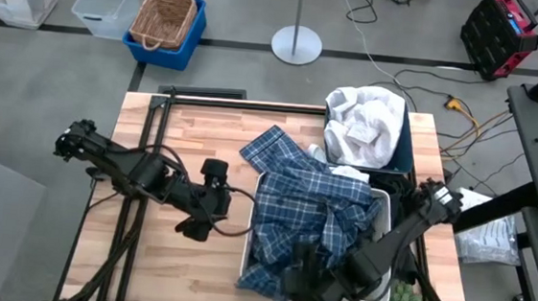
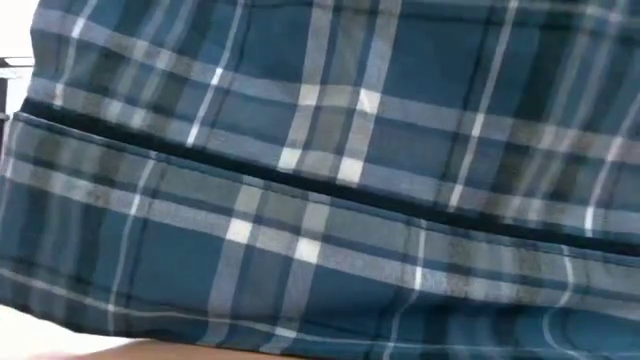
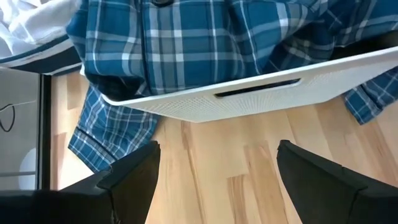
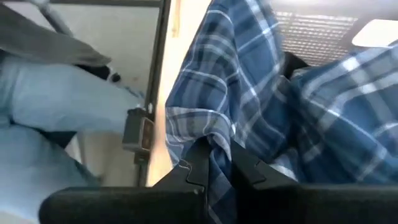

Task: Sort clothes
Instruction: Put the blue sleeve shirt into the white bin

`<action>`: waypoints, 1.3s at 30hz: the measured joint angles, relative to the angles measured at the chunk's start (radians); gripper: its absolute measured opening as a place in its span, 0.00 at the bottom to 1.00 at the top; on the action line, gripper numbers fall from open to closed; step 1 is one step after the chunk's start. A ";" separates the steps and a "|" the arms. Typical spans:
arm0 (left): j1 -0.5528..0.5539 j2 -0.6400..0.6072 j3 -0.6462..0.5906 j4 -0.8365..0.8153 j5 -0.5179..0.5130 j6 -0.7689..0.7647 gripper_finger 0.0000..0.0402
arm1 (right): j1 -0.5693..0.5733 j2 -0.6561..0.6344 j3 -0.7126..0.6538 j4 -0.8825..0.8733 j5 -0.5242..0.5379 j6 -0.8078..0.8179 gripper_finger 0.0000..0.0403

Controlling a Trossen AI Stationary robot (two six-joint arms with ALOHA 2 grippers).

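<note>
Along the middle of the near edge of the table [image 1: 173, 268], I am pinching my right gripper [image 4: 214, 163] fully shut on a fold of the blue-and-white plaid shirt [image 1: 307, 221]. This shirt is sprawling across the white bin [image 3: 249, 99], with one sleeve trailing over the bin's far rim onto the wood and a hem spilling over the near rim toward the table's near edge. Behind it, at the far right corner, the navy bin [image 1: 405, 154] is holding a heap of white clothes [image 1: 363, 119].

My left gripper [image 1: 208, 210] is hovering over bare wood near the middle of the table, just beside the white bin's left wall, its fingers [image 3: 134, 180] spread wide and holding nothing.

The plaid cloth looks light, limp and floppy, so I am judging it will sag and drag rather than lift as one piece, and may snag on the bin rim. A bunched fold or seam, where layers are doubling up, seems the surest place to grip; a single thin layer could slip free.
</note>
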 joint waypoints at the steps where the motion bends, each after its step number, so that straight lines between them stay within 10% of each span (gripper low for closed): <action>1: 0.000 0.000 0.000 0.004 0.000 0.000 0.74 | 0.008 0.008 0.000 0.009 0.014 0.008 0.04; 20: 0.000 0.000 0.000 0.026 -0.003 0.010 0.74 | 0.047 -0.024 0.033 0.019 0.112 0.050 0.46; 39: 0.000 0.000 0.000 0.034 -0.003 0.010 0.74 | 0.046 -0.066 0.034 0.001 0.132 -0.017 0.03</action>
